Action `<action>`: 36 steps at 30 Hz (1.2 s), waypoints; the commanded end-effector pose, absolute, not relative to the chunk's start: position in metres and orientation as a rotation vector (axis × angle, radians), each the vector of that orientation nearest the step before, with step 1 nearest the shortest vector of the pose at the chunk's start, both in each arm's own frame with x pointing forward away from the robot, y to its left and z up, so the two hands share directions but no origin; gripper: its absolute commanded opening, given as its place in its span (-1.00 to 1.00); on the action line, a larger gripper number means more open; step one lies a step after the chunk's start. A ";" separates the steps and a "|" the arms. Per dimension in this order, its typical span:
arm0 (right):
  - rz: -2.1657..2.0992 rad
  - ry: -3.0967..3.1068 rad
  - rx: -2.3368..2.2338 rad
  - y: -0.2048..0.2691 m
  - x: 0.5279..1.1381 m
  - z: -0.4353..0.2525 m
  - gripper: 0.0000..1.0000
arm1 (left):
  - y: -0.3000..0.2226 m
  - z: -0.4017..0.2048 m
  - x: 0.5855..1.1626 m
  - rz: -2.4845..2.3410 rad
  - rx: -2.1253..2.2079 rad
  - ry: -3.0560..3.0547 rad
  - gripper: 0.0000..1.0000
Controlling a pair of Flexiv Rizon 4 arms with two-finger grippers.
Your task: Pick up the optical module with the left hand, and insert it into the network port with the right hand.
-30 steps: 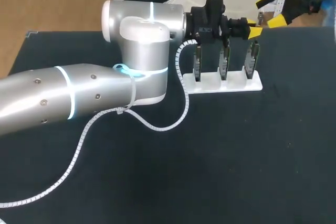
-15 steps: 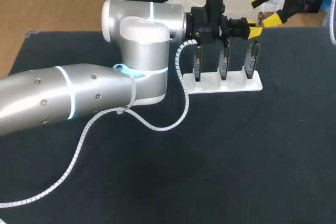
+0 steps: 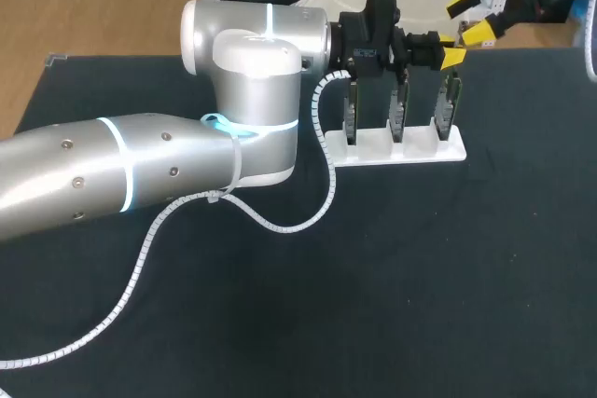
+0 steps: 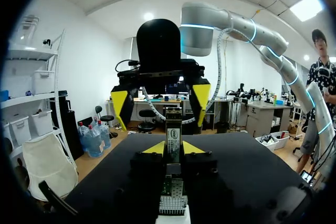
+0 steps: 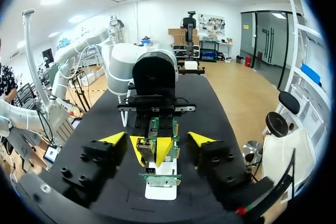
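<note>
The optical module (image 4: 173, 136), a thin upright piece with a label, stands between my left gripper's (image 4: 173, 148) yellow tips, which are shut on it. In the head view this gripper (image 3: 451, 49) hovers over the rightmost of three green port boards (image 3: 448, 111) on a white rack (image 3: 401, 150). My right gripper (image 3: 471, 18) faces it from the far side, open. In the right wrist view its yellow tips (image 5: 113, 139) stand wide on either side of my left gripper (image 5: 152, 150) without touching it. A port board (image 5: 160, 179) lies below them.
The left arm's thick silver links (image 3: 140, 174) and a white coiled cable (image 3: 280, 221) cover the table's left and middle. The rack stands at the back near the table's far edge. The dark mat (image 3: 448, 277) spreads in front and to the right.
My right gripper has shifted slightly leftward, closer to the left gripper, and its fingers have come somewhat nearer together. The left arm and the module have stayed still.
</note>
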State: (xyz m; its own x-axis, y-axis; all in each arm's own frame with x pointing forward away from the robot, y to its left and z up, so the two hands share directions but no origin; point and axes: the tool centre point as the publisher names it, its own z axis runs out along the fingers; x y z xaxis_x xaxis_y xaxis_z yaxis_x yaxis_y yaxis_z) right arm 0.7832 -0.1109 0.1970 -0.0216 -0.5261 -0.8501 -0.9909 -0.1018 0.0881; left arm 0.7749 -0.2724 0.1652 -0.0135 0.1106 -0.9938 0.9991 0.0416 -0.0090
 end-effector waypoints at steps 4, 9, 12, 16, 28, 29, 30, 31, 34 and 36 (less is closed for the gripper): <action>1.009 1.599 -1.661 -0.110 0.777 0.197 -1.00 | -0.274 0.166 0.778 -1.136 1.262 1.320 -1.00; 1.007 1.602 -1.657 -0.111 0.777 0.197 -1.00 | -0.274 0.166 0.778 -1.136 1.262 1.320 -1.00; 1.007 1.601 -1.656 -0.111 0.776 0.197 -1.00 | -0.274 0.166 0.778 -1.136 1.262 1.320 -1.00; 1.006 1.601 -1.655 -0.110 0.775 0.196 -1.00 | -0.274 0.166 0.778 -1.136 1.262 1.320 -1.00; 1.001 1.599 -1.646 -0.112 0.773 0.197 -1.00 | -0.274 0.166 0.778 -1.136 1.262 1.320 1.00; 1.001 1.599 -1.645 -0.112 0.773 0.197 -1.00 | -0.274 0.166 0.778 -1.136 1.262 1.320 1.00; 1.001 1.599 -1.644 -0.112 0.772 0.197 -1.00 | -0.274 0.166 0.778 -1.136 1.262 1.320 1.00; 1.000 1.599 -1.643 -0.112 0.772 0.197 -1.00 | -0.274 0.166 0.778 -1.136 1.262 1.320 1.00; 0.997 1.601 -1.640 -0.112 0.772 0.197 -1.00 | -0.274 0.166 0.778 -1.136 1.262 1.320 1.00; 0.997 1.602 -1.638 -0.112 0.773 0.197 -1.00 | -0.272 0.168 0.778 -1.123 1.274 1.316 1.00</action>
State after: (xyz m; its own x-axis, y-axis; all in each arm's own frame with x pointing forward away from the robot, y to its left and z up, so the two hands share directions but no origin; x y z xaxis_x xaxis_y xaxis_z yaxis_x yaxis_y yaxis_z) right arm 0.7769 -0.1126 0.1970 -0.0280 -0.5181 -0.8548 -0.9949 -0.0683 0.0740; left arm 0.7766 -0.2731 0.1650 -0.0055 0.1127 -0.9936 0.9993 0.0369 -0.0014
